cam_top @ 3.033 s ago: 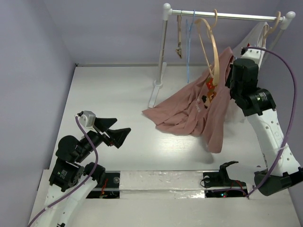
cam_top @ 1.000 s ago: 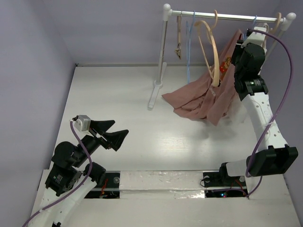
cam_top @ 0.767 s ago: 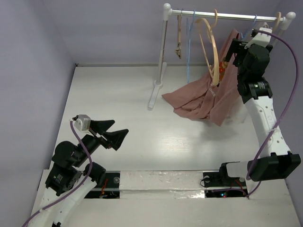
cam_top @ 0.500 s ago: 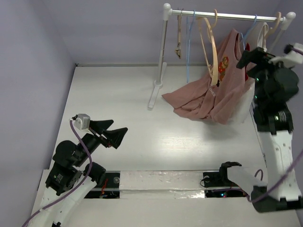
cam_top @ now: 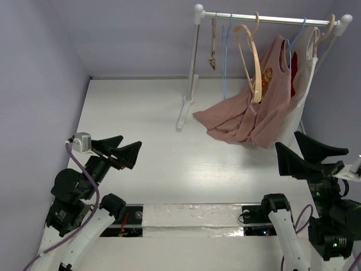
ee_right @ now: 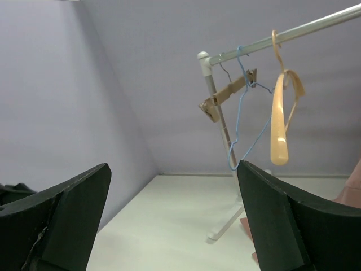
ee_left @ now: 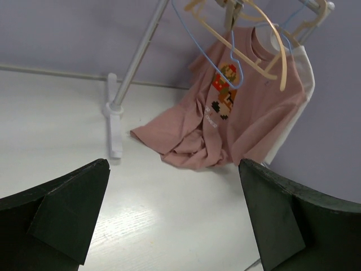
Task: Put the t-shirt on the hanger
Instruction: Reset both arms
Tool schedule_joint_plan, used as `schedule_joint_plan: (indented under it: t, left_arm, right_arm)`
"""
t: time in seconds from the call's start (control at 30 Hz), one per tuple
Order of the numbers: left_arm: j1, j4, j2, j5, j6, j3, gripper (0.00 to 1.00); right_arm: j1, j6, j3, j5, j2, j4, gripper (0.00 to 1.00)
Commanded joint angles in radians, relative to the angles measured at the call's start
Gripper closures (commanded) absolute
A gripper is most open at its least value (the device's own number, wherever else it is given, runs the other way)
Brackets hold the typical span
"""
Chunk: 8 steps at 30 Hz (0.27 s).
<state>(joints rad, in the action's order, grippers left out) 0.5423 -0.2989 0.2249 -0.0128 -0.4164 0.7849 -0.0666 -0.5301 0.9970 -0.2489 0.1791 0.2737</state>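
The dusty-pink t-shirt (cam_top: 274, 68) hangs by its neck from the rail, on a light-blue wire hanger (cam_top: 291, 46). Its lower half lies bunched on the table (cam_top: 240, 121). In the left wrist view the t-shirt (ee_left: 248, 113) shows its pixel print. My left gripper (cam_top: 121, 150) is open and empty at the near left, far from the shirt. My right gripper (cam_top: 304, 153) is open and empty at the near right, in front of the shirt. Only a pink edge of the t-shirt (ee_right: 353, 186) shows in the right wrist view.
A white rack (cam_top: 190, 68) stands at the back with its rail (cam_top: 265, 18) across the top. On it hang a second blue wire hanger (cam_top: 225, 56), tan wooden hangers (cam_top: 255, 62) and a white shirt (cam_top: 303, 84) behind the pink one. Purple walls close in left and right.
My right gripper opened, let go of the t-shirt up at the rail and drew back to the near right. The shirt stays hanging. My left arm shifted slightly left.
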Motion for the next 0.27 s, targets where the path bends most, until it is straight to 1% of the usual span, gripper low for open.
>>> schedule_joint_plan:
  t: [0.0,0.07,0.23]
  left_arm:
    - [0.005,0.05,0.04,0.079,0.002,0.05,0.01]
    - [0.005,0.06,0.053,0.094,-0.005,0.051,0.01]
    - [0.005,0.092,0.041,0.188,-0.047,0.021,0.01]
  right_arm:
    - [0.004,0.03,0.052,-0.03,-0.036,0.088,0.0]
    - [0.004,0.07,0.066,-0.015,-0.052,0.14,0.0]
    - [0.004,0.113,0.028,-0.001,-0.081,0.148,0.0]
